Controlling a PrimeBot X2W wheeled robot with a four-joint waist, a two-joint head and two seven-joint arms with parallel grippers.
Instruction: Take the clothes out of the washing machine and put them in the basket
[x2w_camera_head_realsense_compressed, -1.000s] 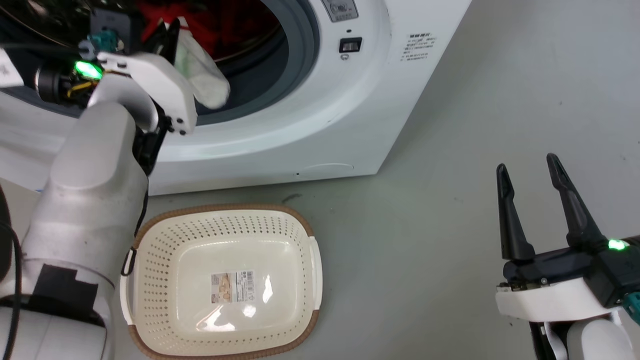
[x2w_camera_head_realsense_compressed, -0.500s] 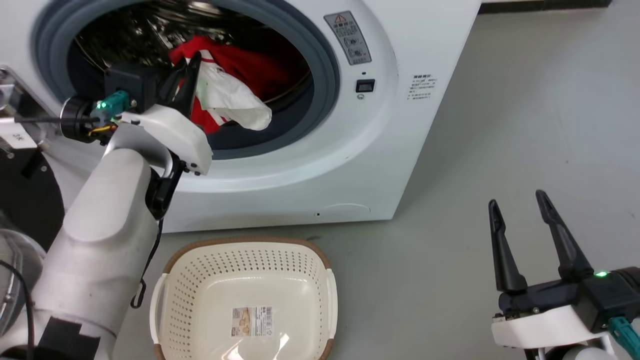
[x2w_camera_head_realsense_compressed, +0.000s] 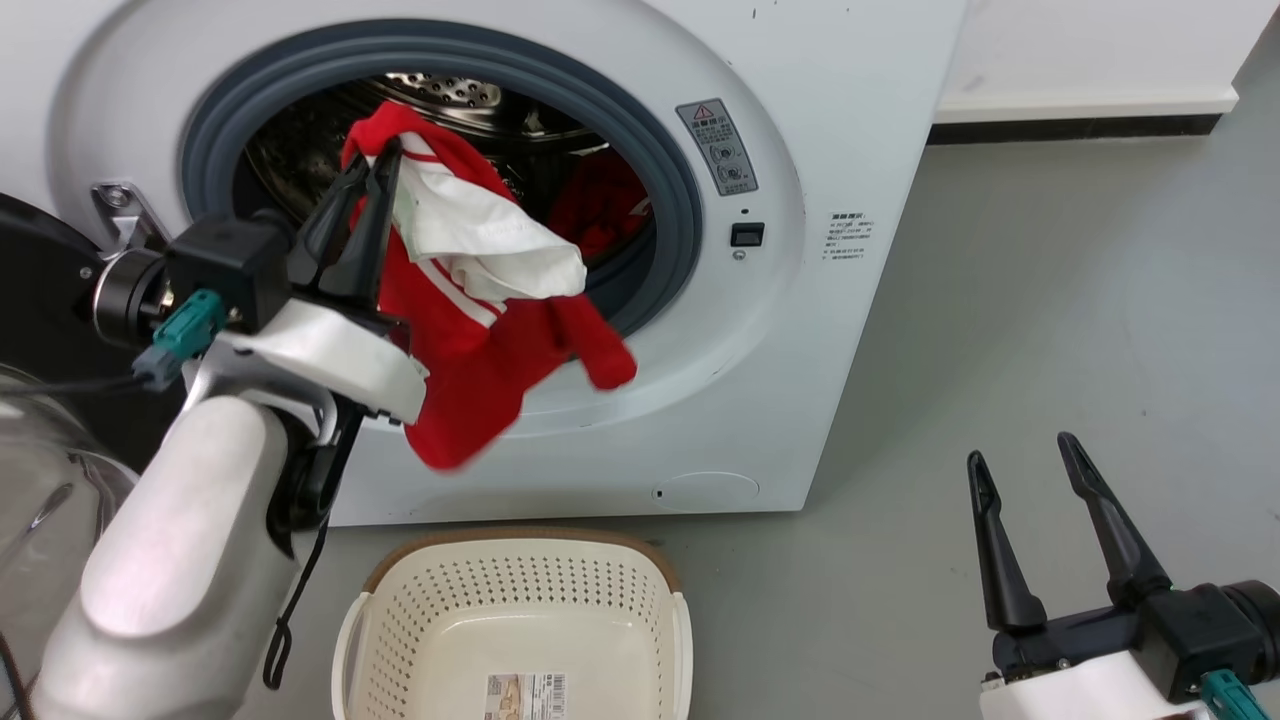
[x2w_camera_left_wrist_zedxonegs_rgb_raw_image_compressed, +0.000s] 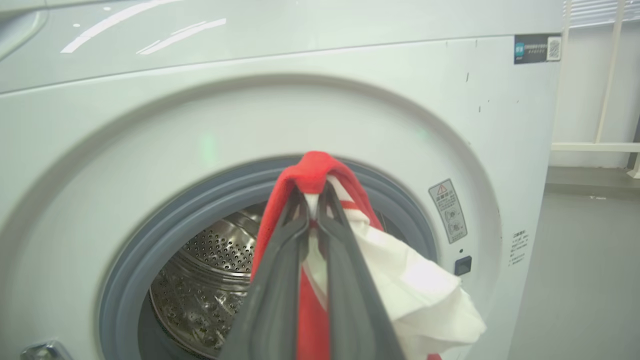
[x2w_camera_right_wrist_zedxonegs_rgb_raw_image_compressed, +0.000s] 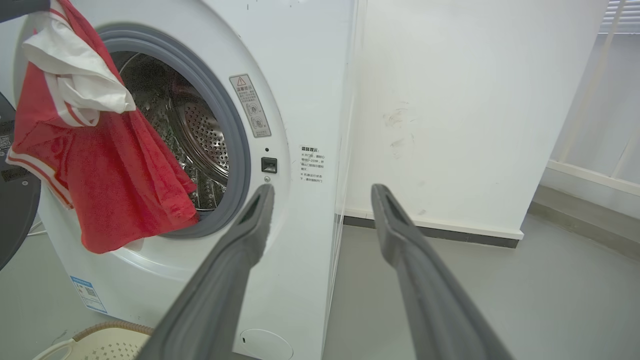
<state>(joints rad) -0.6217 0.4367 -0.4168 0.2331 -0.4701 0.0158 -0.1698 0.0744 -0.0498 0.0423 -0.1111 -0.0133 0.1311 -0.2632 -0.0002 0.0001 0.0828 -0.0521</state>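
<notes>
My left gripper (x2w_camera_head_realsense_compressed: 378, 160) is shut on the top fold of a red garment (x2w_camera_head_realsense_compressed: 480, 350) with white lining. It holds the garment in front of the washing machine (x2w_camera_head_realsense_compressed: 850, 100) door opening, and the cloth hangs over the grey ring above the basket (x2w_camera_head_realsense_compressed: 520, 540). In the left wrist view the fingers (x2w_camera_left_wrist_zedxonegs_rgb_raw_image_compressed: 280, 270) pinch the red cloth (x2w_camera_left_wrist_zedxonegs_rgb_raw_image_compressed: 310, 167). Another red garment (x2w_camera_head_realsense_compressed: 600, 200) lies deep in the steel drum. My right gripper (x2w_camera_head_realsense_compressed: 1022, 450) stands open over the floor at the lower right, holding nothing. The right wrist view shows the hanging garment (x2w_camera_right_wrist_zedxonegs_rgb_raw_image_compressed: 100, 190), the washer (x2w_camera_right_wrist_zedxonegs_rgb_raw_image_compressed: 300, 75) and the open gripper (x2w_camera_right_wrist_zedxonegs_rgb_raw_image_compressed: 322, 190).
The washer's black-rimmed glass door (x2w_camera_head_realsense_compressed: 30, 300) stands open at the far left, close to my left arm. A white wall with a dark skirting (x2w_camera_head_realsense_compressed: 1080, 125) runs behind the washer's right side. Grey floor (x2w_camera_head_realsense_compressed: 1000, 330) spreads to the right of the basket.
The head camera has tilted up. My left gripper has drawn the red garment up and out of the drum, so it now hangs outside the opening. The right gripper has stayed open.
</notes>
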